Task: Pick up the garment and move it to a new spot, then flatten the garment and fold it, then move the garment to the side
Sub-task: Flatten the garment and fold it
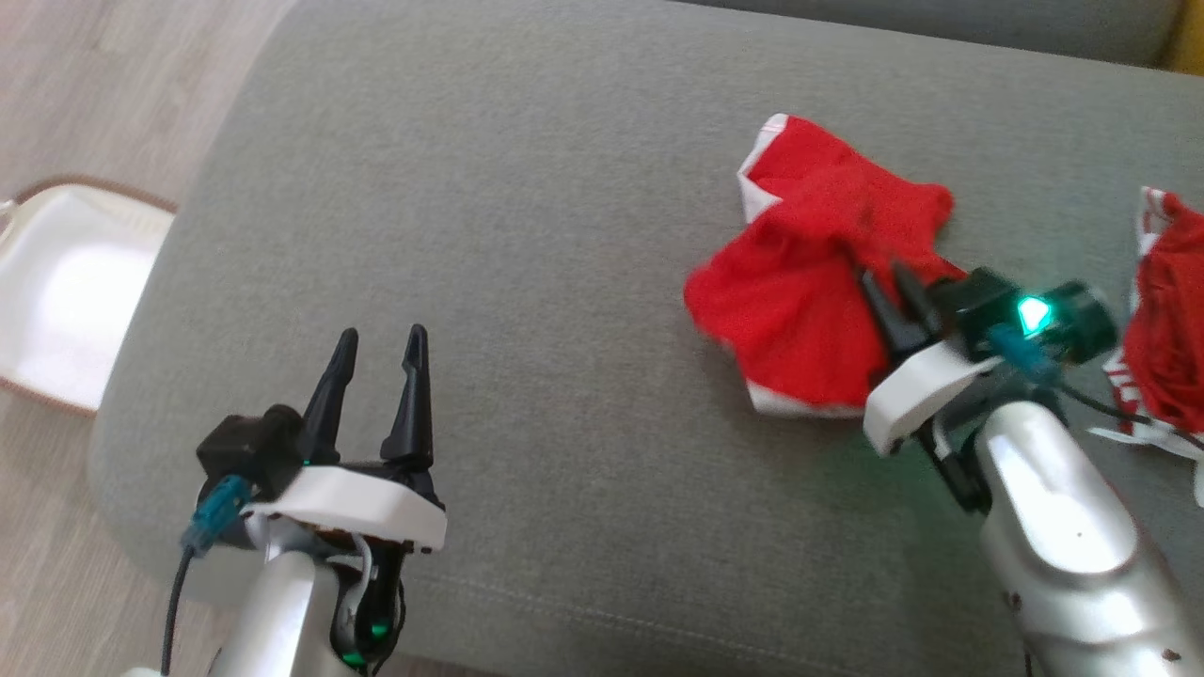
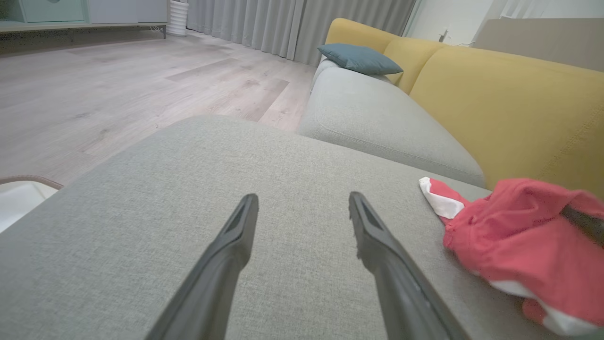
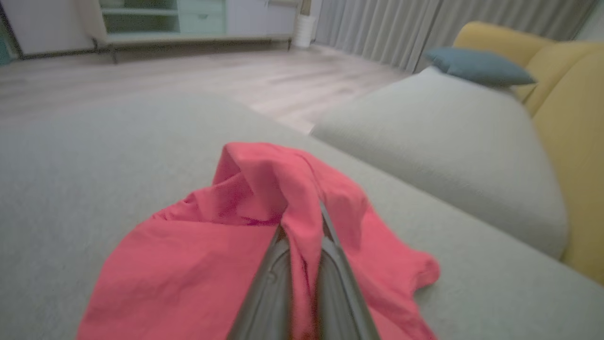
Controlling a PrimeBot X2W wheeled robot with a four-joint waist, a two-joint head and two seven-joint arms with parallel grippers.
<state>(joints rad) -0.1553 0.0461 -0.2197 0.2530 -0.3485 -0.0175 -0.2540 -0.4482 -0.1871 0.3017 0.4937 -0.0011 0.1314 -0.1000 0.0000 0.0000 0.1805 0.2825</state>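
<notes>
A red garment [image 1: 809,273] with white trim lies crumpled on the grey sofa seat [image 1: 527,207], right of centre. My right gripper [image 1: 889,287] is shut on a fold of the garment [image 3: 264,222], and red cloth rises between its two dark fingers [image 3: 264,293]. My left gripper [image 1: 376,353] hovers open above bare cushion at the lower left, well away from the cloth. In the left wrist view its fingers [image 2: 226,255] stand wide apart, with the garment [image 2: 519,236] off to the right.
A second red and white cloth [image 1: 1166,320] lies at the right edge of the seat. A white tray [image 1: 66,291] sits on the wooden floor to the left. Yellow backrests [image 2: 509,104] and a blue pillow [image 2: 358,59] lie beyond a second grey seat cushion.
</notes>
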